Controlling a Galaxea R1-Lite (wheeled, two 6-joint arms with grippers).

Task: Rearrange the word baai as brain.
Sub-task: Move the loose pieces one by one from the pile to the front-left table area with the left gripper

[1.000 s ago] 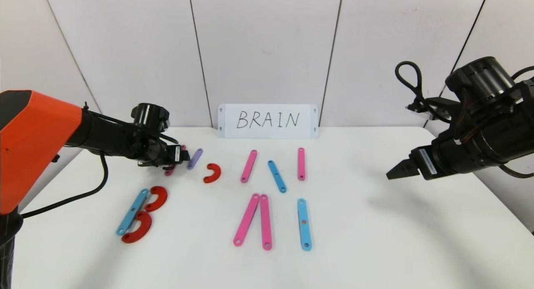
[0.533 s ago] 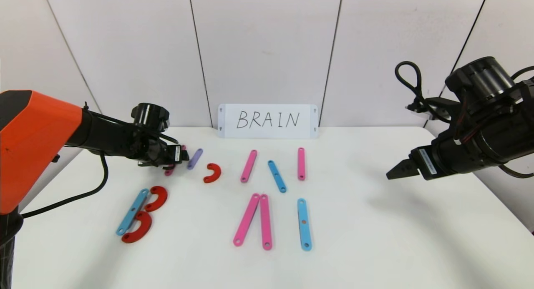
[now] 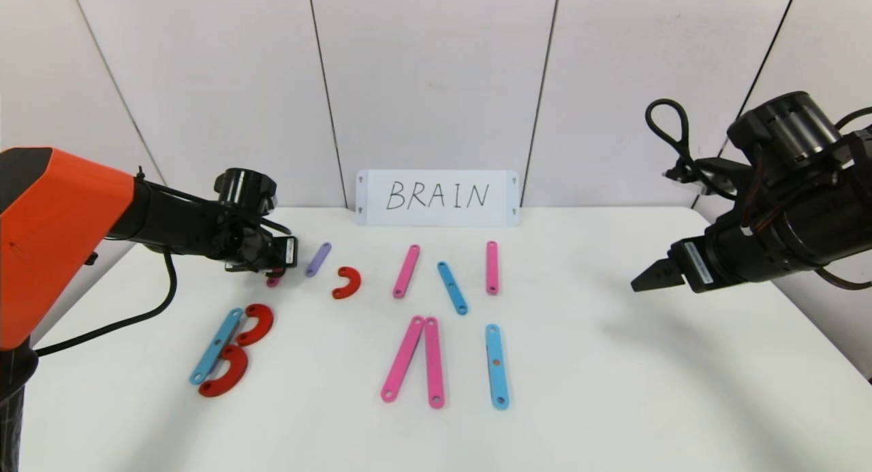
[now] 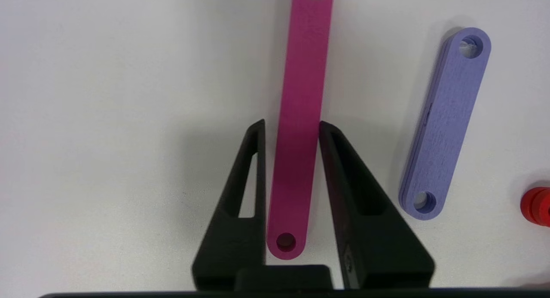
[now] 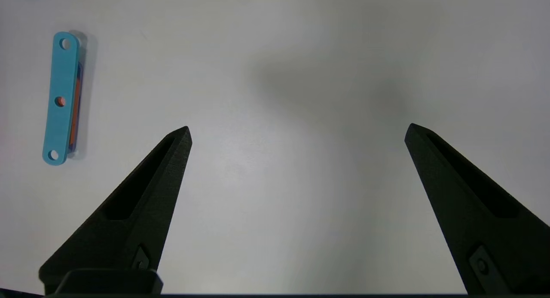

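The word is laid out in flat holed plastic pieces on the white table. A blue strip [image 3: 216, 346] with two red curves [image 3: 257, 323] forms a B at the left. My left gripper [image 3: 294, 253] [image 4: 290, 124] is at the back left, shut on a pink strip [image 4: 300, 96] that lies flat on the table. In the head view only one end of that strip [image 3: 273, 281] shows. A purple strip [image 3: 318, 259] [image 4: 444, 126] and a loose red curve [image 3: 347, 282] lie just beside it. My right gripper [image 3: 637, 285] [image 5: 298, 128] hangs open and empty over the table's right side.
A white card reading BRAIN [image 3: 437, 197] leans on the back wall. A pink strip [image 3: 407, 271], a blue strip [image 3: 452, 288] and a pink strip [image 3: 492, 268] lie mid-table. In front of them lie two pink strips [image 3: 403, 357] and a blue strip [image 3: 496, 366] [image 5: 62, 98].
My left gripper has closed, and the far end of the pink strip is now hidden behind it. The right arm has not moved.
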